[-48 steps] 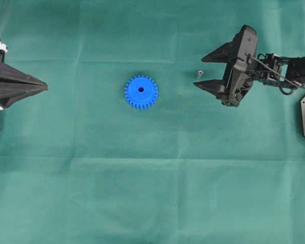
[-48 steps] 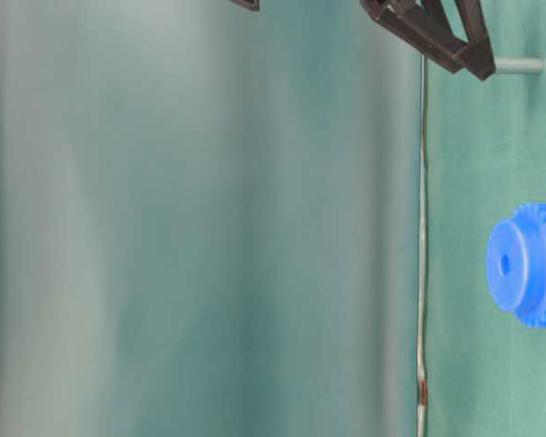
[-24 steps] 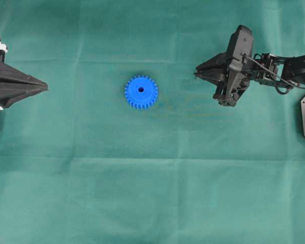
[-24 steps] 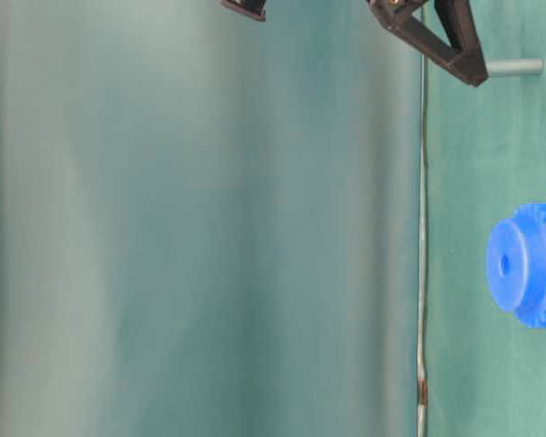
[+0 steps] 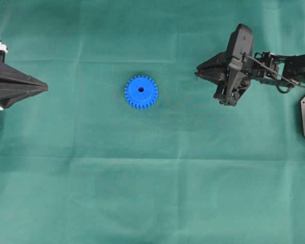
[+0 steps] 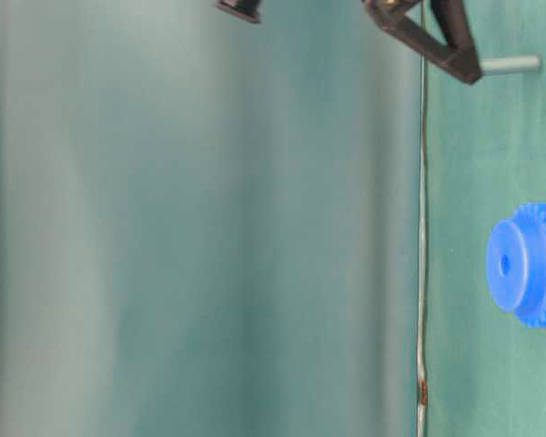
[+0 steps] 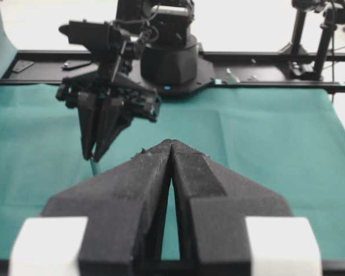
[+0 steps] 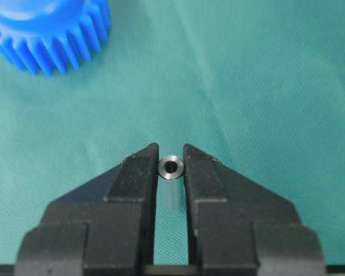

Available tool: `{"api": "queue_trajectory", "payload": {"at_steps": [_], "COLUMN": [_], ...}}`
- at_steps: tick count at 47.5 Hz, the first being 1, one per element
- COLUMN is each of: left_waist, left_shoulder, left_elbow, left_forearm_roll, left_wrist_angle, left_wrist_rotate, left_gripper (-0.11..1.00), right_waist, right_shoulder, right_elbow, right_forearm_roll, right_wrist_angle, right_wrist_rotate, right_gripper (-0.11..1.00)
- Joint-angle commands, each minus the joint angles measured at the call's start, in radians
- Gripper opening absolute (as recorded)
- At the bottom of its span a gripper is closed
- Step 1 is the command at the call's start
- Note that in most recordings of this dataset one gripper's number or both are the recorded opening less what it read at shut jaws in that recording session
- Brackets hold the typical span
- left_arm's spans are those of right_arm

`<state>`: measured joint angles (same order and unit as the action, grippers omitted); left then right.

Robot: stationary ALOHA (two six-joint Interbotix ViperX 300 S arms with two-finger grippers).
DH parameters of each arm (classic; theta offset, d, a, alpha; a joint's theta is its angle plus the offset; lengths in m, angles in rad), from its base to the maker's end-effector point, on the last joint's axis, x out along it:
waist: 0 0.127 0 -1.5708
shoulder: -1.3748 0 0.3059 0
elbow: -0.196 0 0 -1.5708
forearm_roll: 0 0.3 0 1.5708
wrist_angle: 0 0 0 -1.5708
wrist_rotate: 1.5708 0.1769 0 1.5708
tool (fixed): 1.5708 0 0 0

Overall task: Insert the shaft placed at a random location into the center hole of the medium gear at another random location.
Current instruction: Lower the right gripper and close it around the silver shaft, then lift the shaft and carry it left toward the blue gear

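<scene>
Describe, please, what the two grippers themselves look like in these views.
Both are matte black. The left gripper has two wedge-shaped fingers tapering to a point, with white blocks at their base. The right gripper has matching angular black fingers with a rough, grainy surface. Behind it, the overhead view shows a boxy black wrist housing and thin black cables looping back along the arm.

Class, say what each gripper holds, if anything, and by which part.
The right gripper pinches the shaft by its side wall near the top end, between its fingers. The left gripper is shut and holds nothing.
</scene>
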<state>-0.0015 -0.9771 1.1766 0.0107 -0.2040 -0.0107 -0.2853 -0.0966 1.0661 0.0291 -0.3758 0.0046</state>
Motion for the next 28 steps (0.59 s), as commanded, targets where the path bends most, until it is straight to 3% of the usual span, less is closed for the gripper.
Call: {"api": "queue_trajectory", "payload": {"at_steps": [1, 15, 28], "left_waist": [0.000, 0.000, 0.000], "left_shoulder": [0.002, 0.002, 0.002], "left_elbow": [-0.025, -0.025, -0.025], "left_forearm_roll": [0.003, 0.003, 0.003], "left_wrist_angle": [-0.005, -0.002, -0.002], "left_wrist_rotate": [-0.002, 0.000, 0.000], "left_gripper": [0.00, 0.00, 0.00], "right_waist": [-0.005, -0.002, -0.002], "right_shoulder": [-0.074, -0.235, -0.224], "right_elbow": [-0.028, -0.054, -0.051], "right_forearm_roll": [-0.002, 0.000, 0.000], "right_wrist_angle": [0.040, 0.176, 0.176], "right_wrist_rotate": [-0.005, -0.005, -0.005], "right_gripper": [0.13, 0.13, 0.13]}}
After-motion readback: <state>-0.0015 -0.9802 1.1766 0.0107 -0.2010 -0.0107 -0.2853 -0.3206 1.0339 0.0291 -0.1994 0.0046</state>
